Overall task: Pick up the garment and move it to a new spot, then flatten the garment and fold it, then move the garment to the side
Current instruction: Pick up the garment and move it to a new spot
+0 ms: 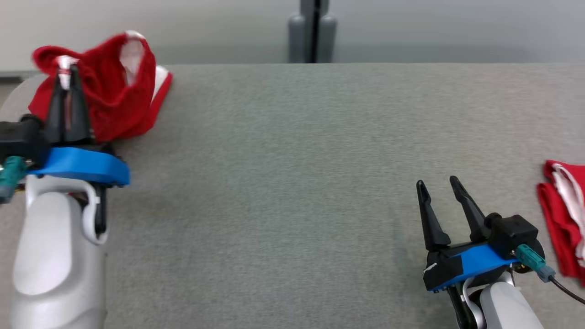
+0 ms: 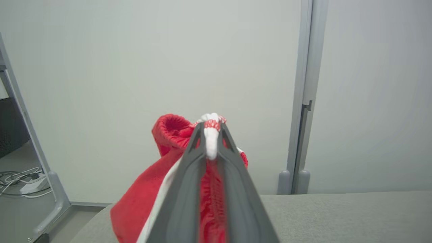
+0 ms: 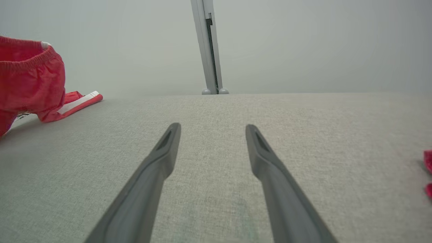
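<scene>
A red garment (image 1: 114,96) with white trim sits bunched at the table's far left corner, partly lifted off the grey surface. My left gripper (image 1: 66,73) is shut on its white-and-red waistband. In the left wrist view the two fingers pinch a white fold of the garment (image 2: 162,192) at the left gripper's (image 2: 211,131) tips. One edge with a white stripe still rests on the table. My right gripper (image 1: 438,182) hovers open over the table at the lower right, with nothing between its fingers (image 3: 168,141). The garment (image 3: 30,84) shows at the far left of the right wrist view.
A second red and white cloth (image 1: 564,219) lies folded at the table's right edge, just right of my right arm. A grey post (image 1: 313,32) stands behind the table's far edge. The grey table (image 1: 292,160) stretches wide between the two arms.
</scene>
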Tool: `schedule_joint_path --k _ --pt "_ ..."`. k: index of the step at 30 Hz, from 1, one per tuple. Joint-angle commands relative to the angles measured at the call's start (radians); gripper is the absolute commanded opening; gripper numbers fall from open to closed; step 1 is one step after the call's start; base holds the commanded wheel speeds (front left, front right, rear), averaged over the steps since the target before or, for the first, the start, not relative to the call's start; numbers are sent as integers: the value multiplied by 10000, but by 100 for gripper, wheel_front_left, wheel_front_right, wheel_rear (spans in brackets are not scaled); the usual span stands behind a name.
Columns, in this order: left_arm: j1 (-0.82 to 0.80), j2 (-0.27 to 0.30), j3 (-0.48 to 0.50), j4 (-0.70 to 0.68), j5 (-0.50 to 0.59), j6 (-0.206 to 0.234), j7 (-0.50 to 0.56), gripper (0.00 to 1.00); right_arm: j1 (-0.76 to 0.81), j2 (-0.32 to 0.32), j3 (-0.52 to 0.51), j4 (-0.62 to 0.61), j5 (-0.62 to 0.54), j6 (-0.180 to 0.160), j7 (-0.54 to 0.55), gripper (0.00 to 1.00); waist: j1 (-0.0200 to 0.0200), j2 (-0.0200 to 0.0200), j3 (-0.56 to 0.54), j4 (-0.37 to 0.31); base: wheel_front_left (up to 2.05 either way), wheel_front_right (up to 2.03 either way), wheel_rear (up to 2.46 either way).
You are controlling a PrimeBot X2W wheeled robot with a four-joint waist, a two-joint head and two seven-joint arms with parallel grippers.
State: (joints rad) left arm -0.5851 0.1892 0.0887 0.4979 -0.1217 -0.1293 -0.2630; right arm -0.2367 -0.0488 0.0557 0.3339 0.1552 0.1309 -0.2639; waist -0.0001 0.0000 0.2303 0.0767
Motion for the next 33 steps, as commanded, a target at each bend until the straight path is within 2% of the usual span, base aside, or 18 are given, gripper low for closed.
schedule_joint_path --k 1,7,16,21,27,30,31,32,33 --pt "177 -74 -461 -267 -5 -10 -24 0 179 -38 8 2 177 -3 -4 100 1 0 -402 -578 0 0 0" --pt "423 -293 -1978 -828 -212 -12 119 0 235 -36 256 -29 472 -3 -7 100 1 0 -589 -1616 0 0 0" --pt "571 -1074 -3981 -790 -747 -12 272 0 123 -33 583 -62 754 -3 -5 100 1 0 -412 -2955 0 0 0" --pt "541 -1275 -4822 -528 -1020 -13 228 0 48 -30 729 -118 875 -3 -5 100 1 0 -283 -3439 0 0 0" --pt "472 -1371 -6680 -265 -1472 -13 197 0 44 -30 819 -144 963 -3 -5 100 1 0 -137 -3854 0 0 0" --pt "439 -1372 -7423 -201 -1872 187 130 0 67 -32 841 -156 969 -3 -5 100 1 0 -114 -3921 0 0 0" --pt "446 -1367 -7597 -110 -2040 282 130 39 84 -32 840 -163 983 -3 -5 100 1 0 -112 -3920 0 0 0" --pt "427 -1365 -7769 -30 -2132 357 123 100 100 -30 815 -173 990 -3 -5 100 1 0 -108 -3890 0 0 0" --pt "393 -1365 -7910 98 -2164 447 112 100 111 -29 799 -174 994 -3 -5 100 1 0 -114 -3842 0 0 0"
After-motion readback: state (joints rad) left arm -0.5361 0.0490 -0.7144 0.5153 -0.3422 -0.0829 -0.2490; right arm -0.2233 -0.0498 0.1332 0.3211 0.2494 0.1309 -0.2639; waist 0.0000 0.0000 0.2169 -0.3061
